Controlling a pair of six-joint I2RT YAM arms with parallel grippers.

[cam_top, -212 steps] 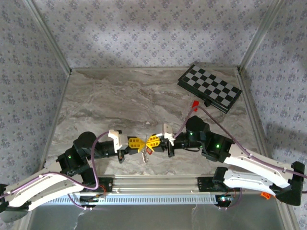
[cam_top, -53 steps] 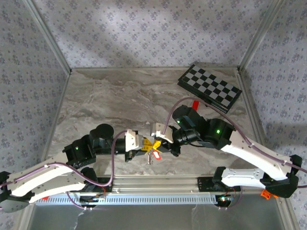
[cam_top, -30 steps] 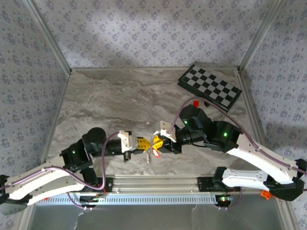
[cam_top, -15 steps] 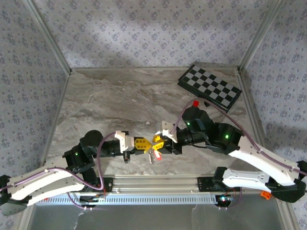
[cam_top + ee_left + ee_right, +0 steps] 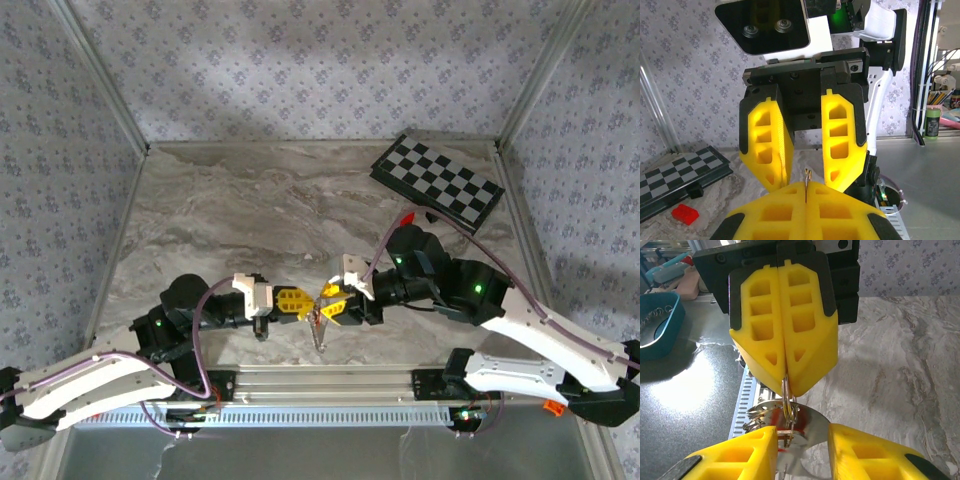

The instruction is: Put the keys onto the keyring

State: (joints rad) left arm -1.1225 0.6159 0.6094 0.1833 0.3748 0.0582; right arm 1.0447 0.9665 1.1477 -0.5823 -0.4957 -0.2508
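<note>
— What are the left fingers (image 5: 765, 325) doing?
— They are pressed together on the keyring (image 5: 788, 401). The keys (image 5: 807, 427) dangle near the worktop's (image 5: 220, 220) front edge.
— And to the right?
— The right fingers (image 5: 840, 140) stand apart around the keys. Open marble lies behind, with a chessboard (image 5: 437, 184) in the far corner.

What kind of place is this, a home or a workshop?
Probably a robotics lab test booth: a left arm and right arm bolted to a marble-look table, enclosed by wallpapered panels on metal framing.
</note>
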